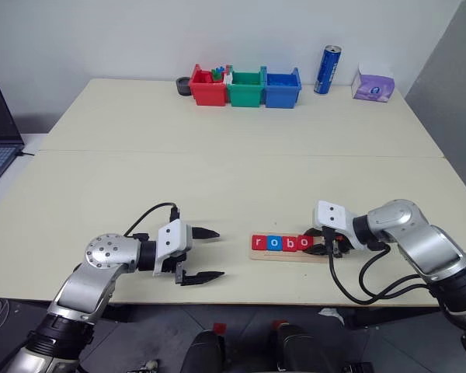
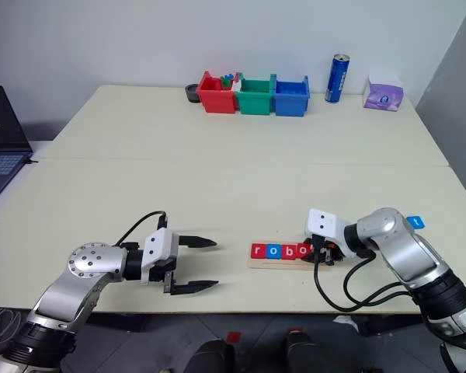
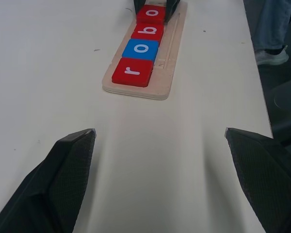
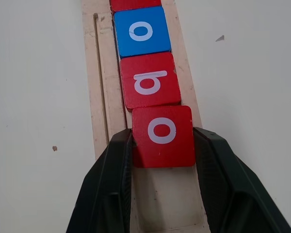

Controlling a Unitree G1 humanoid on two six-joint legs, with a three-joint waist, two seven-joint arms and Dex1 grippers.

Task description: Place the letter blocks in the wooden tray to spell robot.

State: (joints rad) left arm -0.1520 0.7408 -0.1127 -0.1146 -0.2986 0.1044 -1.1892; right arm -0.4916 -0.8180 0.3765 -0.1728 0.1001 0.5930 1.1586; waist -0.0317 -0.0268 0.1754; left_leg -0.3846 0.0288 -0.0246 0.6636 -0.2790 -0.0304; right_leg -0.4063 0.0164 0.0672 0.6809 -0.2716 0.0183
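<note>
1. The letter blocks (image 4: pixel 150 82) lie in a row in the wooden tray (image 1: pixel 289 255), reading r, o, b, o; the tray sits on the desk (image 1: pixel 233 171) just in front of the right jaws and well apart from the left jaws.

2. The fourth tile, a red o (image 4: pixel 162 136), sits between the fingers of the right gripper (image 4: pixel 162 145), both pads touching or nearly touching its side edges. The jaws look to be loosening, so I cannot tell whether they are gripping it or have just let go.

3. Risk: this red o sits slightly skewed and seems to overlap the b tile (image 4: pixel 150 80) at one edge. If the jaws draw back while a pad drags on it, the tile could twist, lift out of the groove or nudge the row.

4. Risk: the tray is light and loose on the desk; a sideways pull from the right jaws could slide the whole strip.

5. Only the end slot, beneath the right jaws, is empty. The blue tile (image 2: pixel 416 222) appears to rest on the right forearm; its letter is a t, and it may drop when that arm moves.

6. The left gripper (image 1: pixel 204 254) hovers with jaws wide apart, holding nothing.
</note>
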